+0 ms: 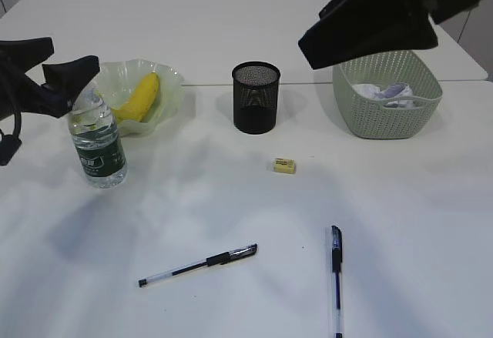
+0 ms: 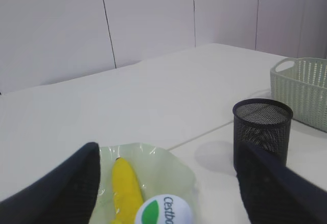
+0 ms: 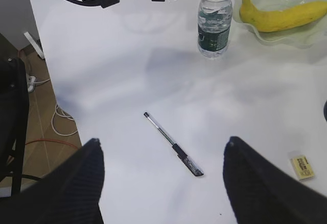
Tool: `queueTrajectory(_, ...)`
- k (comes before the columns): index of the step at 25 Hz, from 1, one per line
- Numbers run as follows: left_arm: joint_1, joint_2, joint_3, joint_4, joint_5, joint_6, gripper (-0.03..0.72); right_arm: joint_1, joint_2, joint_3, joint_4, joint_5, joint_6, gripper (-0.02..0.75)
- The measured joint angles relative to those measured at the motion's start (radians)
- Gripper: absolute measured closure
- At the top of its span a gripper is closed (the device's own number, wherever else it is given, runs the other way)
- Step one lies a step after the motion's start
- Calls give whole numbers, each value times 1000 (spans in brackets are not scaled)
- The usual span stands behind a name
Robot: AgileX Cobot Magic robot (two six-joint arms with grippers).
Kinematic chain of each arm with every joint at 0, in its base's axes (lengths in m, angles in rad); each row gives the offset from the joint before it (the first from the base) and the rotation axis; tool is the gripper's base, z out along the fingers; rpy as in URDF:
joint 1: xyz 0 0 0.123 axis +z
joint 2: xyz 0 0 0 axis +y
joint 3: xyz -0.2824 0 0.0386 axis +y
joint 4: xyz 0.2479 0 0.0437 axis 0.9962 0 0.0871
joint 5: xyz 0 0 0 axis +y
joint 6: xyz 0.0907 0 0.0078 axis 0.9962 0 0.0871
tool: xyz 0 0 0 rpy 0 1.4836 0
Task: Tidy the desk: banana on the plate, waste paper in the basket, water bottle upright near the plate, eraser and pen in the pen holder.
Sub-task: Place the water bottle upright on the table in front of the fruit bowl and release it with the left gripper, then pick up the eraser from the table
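The black metal mesh pen holder (image 1: pixel 256 97) stands upright near the middle of the large white desk (image 1: pixel 231 199) and serves as the reference here. To its left sits the pale green translucent plate with a wavy rim (image 1: pixel 170 84), and the curved yellow banana (image 1: pixel 139 98) lies inside it. Further left and nearer the camera, just beside the plate, the small clear water bottle with a white cap and dark green label (image 1: pixel 98 147) stands upright. The left gripper (image 2: pixel 166 183) hangs directly above the bottle's cap, its jaws spread wide to either side and holding nothing.

To the right of the pen holder is the sage-green perforated oval basket (image 1: pixel 385 107), with the crumpled white waste paper (image 1: pixel 385 94) inside. The right gripper (image 3: pixel 161 178) hovers high over the right side of the desk, nearer the camera than the basket, jaws wide apart and empty.

In front of the pen holder, slightly right, lies the tiny yellow eraser (image 1: pixel 284 165). Further forward lie two pens: a black-tipped clear pen (image 1: pixel 199 265) to the left, and a dark blue-capped pen (image 1: pixel 337 276) to the right.
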Motion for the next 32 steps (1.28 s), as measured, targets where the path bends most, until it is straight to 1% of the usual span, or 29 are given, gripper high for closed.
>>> queueTrajectory(4, 0, -84, 0, 9, 137, -54, 94, 0, 0, 0, 0, 0, 6, 202)
queueTrajectory(7, 0, -154, 2, 25, 198, -97, 95, 0, -2, 0, -10, 0, 22, 202)
queueTrajectory(10, 0, -224, 2, 49, 253, -162, 96, 0, -18, 0, -61, 0, 71, 205)
queueTrajectory(14, 0, -307, 3, 120, 328, -288, 96, 0, -49, 0, -117, -2, 142, 248)
queueTrajectory(16, 0, -343, 4, 173, 354, -362, 96, 0, -62, 0, -132, -2, 161, 265)
queueTrajectory(20, 0, -417, 4, 287, 453, -502, 96, 0, -83, 0, -178, 2, 205, 272)
queueTrajectory(25, 0, -495, 4, 488, 561, -711, 96, 0, -85, 0, -213, 20, 224, 276)
queueTrajectory(32, 0, -544, 2, 738, 609, -978, 98, 0, -85, 0, -260, 17, 226, 277)
